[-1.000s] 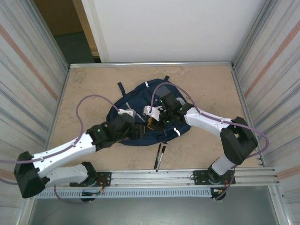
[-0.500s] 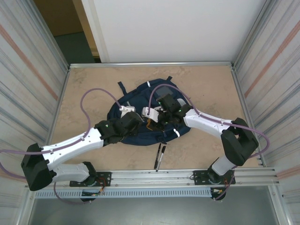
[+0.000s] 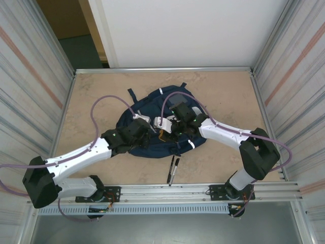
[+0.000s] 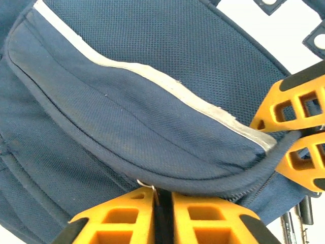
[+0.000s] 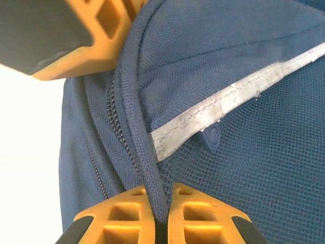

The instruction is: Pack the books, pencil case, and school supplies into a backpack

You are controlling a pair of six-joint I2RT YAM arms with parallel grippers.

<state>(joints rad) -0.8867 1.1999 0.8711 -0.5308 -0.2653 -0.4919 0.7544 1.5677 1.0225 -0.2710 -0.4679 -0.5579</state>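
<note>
Got the backpack [image 3: 152, 104] slumped about mid-worktop [image 3: 91, 101], both arms reaching in over it from the near edge. Seeing the left gripper [image 3: 151, 130] down on its near-left part and the right gripper [image 3: 163, 134] just beside, nearly touching, around the middle of the backpack.

From the left wrist: looking at orange fingers [image 4: 139, 197] pressed almost together, a thin dark bit of the backpack's opening edge pinched between them and a small metal ring [image 4: 144, 183] poking out right above – so closed on the backpack, though can't tell whether on a zip pull or plain fabric. Also spotting the right gripper over on the right, clamped on that same corded rim, a pale stripe [image 4: 167, 84] running across the panel toward it.

From the right wrist: much the same – fingers [image 5: 185, 195] squeezed shut on the thick piped edge, zip teeth [image 5: 119, 134] running alongside, a grey stripe ending right at the piping, a little blue tab [image 5: 210, 138] tucked under the stripe. Catching one finger [image 5: 71, 66] of the left gripper up in the top-left corner, close above that edge.

Found the two pens [image 3: 171, 169] lying side by side on the worktop, just off the backpack's near edge, touching neither gripper. Can make out their ends past the backpack in the left wrist view too.
</note>
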